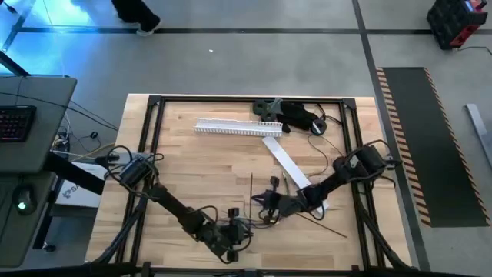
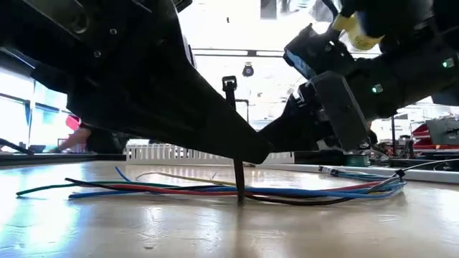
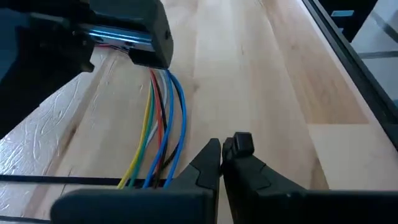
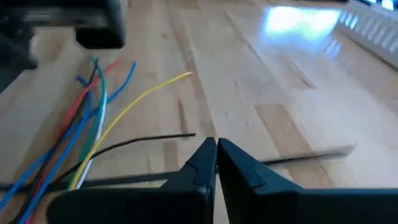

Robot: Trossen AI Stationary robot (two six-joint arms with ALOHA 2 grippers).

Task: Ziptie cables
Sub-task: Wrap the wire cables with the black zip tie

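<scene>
The cables [image 2: 215,192], thin coloured wires, lie flat on the wooden table [image 1: 200,169] and run between my two grippers [image 3: 158,124] [image 4: 87,130]. The head end of a black zip tie [image 2: 239,183] stands up in front of them, and its strap runs on under them along the table. My left gripper [image 3: 227,149], near the table's front edge [image 1: 242,229], is shut on it. My right gripper [image 4: 216,146], right of middle [image 1: 265,202], is shut just above the table. A thin black strand [image 4: 124,179] on the wood passes under its tips. My left gripper holds the zip tie by its strap, a way below the head [image 3: 242,142], which shows just past the fingertips. In the low view the finger [image 2: 215,129] hides the place of contact. The tie's head end stands up, its strap running [image 2: 240,201] on under the cables along the table. My right gripper: I cannot tell whether its shut tips touch the black strand below them.
White slotted trunking [image 1: 231,127] and a flat white strip [image 1: 288,161] lie toward the far side. A bulky black gadget [image 1: 296,115] sits at the far edge. A black frame [image 1: 154,146] runs around the table.
</scene>
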